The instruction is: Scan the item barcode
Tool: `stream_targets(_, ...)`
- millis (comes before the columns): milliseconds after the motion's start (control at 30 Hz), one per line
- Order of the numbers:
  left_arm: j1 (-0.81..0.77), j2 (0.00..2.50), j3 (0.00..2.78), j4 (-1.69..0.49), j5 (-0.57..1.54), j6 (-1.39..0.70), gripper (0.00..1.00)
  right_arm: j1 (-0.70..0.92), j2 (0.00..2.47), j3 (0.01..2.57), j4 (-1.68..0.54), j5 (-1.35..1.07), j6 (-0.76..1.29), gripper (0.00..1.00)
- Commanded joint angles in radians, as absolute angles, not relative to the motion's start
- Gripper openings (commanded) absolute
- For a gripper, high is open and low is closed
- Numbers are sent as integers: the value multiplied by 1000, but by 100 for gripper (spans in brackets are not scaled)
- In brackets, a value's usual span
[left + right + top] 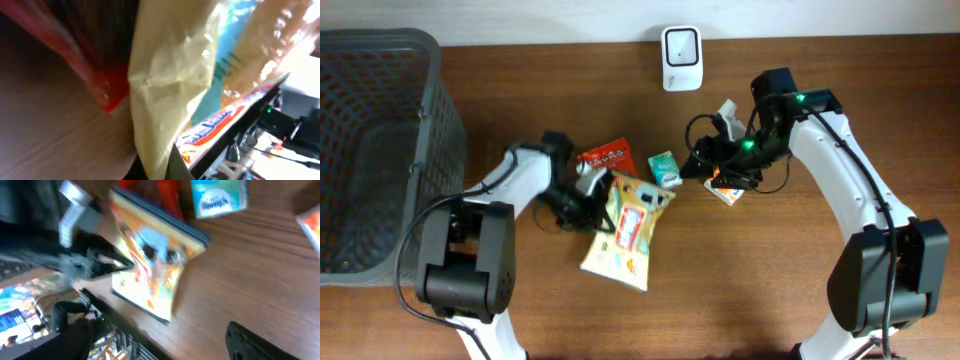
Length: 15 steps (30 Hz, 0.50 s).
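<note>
Two risks: the pack (628, 222) is soft and pinched by one edge only, so it may slip, or sag and hide its barcode from the scanner (680, 57).
Pack: on the bench (770, 290), below and left of the scanner, well apart from it.
Left fingers (588, 192): closed tight on the pack's left edge.
Right fingers (717, 170): below-right of the scanner, over a small packet (725, 190); they stand wide open.
In the way: a red packet (606, 157) and a teal pack (665, 168) lie between pack and scanner and may get dragged.
Basket (380, 150): far left of the scanner, no obstacle.

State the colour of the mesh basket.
Dark grey; the basket shows best in the overhead view.
</note>
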<state>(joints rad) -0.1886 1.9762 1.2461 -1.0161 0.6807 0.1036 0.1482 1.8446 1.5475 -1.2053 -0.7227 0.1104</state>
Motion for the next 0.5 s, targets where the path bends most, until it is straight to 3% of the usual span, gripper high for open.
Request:
stream_targets(0, -190, 1875, 1465, -1095, 455, 32, 0, 144, 1834, 1691, -1298, -576, 89, 79)
stream_targets(133, -192, 1758, 1622, -1119, 117, -119, 0, 144, 1818, 1912, -1464, -345, 137, 78)
stream_targets(200, -210, 1710, 1634, -1116, -216, -234, 0, 144, 1818, 1995, -1531, -183, 188, 77)
stream_targets(367, -324, 1771, 1619, -1111, -574, -443, 0, 142, 1819, 2002, -1536, -128, 219, 78)
stream_targets(467, -391, 1853, 1619, -1116, -632, -484, 0, 142, 1819, 2003, -1539, -118, 218, 78)
